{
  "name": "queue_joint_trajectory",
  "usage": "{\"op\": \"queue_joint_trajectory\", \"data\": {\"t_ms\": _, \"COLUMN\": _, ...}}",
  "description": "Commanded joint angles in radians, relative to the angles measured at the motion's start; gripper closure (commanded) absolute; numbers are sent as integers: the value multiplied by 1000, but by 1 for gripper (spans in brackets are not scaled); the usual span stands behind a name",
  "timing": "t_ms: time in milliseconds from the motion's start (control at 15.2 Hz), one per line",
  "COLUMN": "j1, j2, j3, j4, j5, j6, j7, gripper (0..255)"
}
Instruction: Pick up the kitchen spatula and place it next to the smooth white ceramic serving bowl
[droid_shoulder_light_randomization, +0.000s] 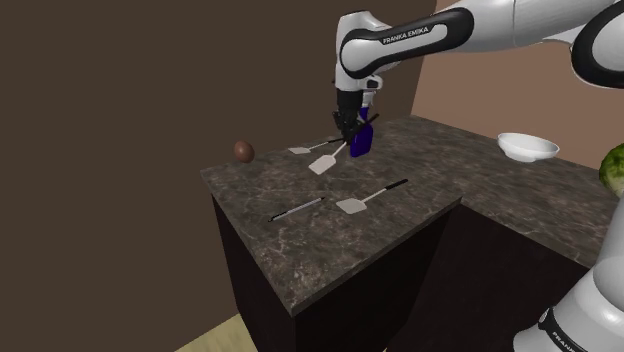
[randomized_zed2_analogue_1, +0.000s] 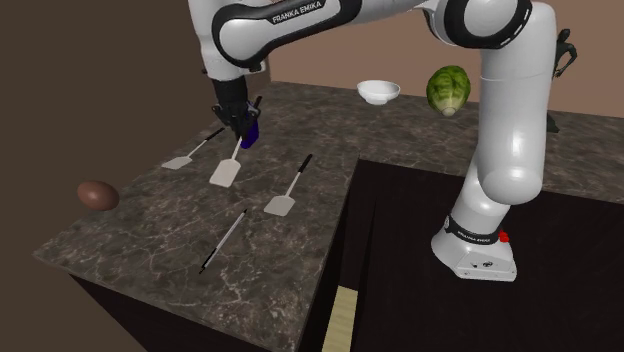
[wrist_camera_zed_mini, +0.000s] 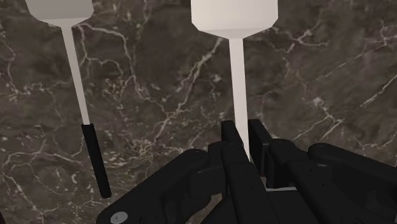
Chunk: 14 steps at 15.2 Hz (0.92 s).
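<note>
My gripper (droid_shoulder_light_randomization: 350, 128) (randomized_zed2_analogue_1: 238, 125) (wrist_camera_zed_mini: 243, 130) is shut on the pale shaft of a kitchen spatula (wrist_camera_zed_mini: 236, 76), just above its black handle. The spatula slants down from the fingers, and its white blade (droid_shoulder_light_randomization: 324, 163) (randomized_zed2_analogue_1: 225, 173) is at or just above the dark marble counter (droid_shoulder_light_randomization: 300, 250). The white serving bowl (droid_shoulder_light_randomization: 527, 147) (randomized_zed2_analogue_1: 378, 92) stands far off on the other wing of the counter, toward the shoulder view's right.
Two more spatulas lie nearby, one (droid_shoulder_light_randomization: 303, 149) (randomized_zed2_analogue_1: 190, 155) (wrist_camera_zed_mini: 83, 95) beside the held one, another (droid_shoulder_light_randomization: 372, 196) (randomized_zed2_analogue_1: 290, 190) nearer the counter's inner corner. A thin black-handled utensil (droid_shoulder_light_randomization: 298, 209), a brown egg-shaped object (droid_shoulder_light_randomization: 243, 150), a blue object (droid_shoulder_light_randomization: 362, 140) and a green vegetable (randomized_zed2_analogue_1: 448, 88) also sit on the counter.
</note>
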<state>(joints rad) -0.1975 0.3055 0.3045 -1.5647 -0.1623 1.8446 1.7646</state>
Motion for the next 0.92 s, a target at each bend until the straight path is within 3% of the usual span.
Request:
{"op": "queue_joint_trajectory", "data": {"t_ms": 0, "j1": 1, "j2": 0, "j3": 1, "j4": 29, "j5": 1, "j6": -29, "j7": -3, "gripper": 255}}
{"op": "queue_joint_trajectory", "data": {"t_ms": 264, "j1": 4, "j2": -2, "j3": 2, "j4": 80, "j5": 3, "j6": -82, "j7": -8, "gripper": 255}}
{"op": "queue_joint_trajectory", "data": {"t_ms": 858, "j1": -137, "j2": -115, "j3": -65, "j4": -71, "j5": 47, "j6": -21, "j7": -210, "gripper": 255}}
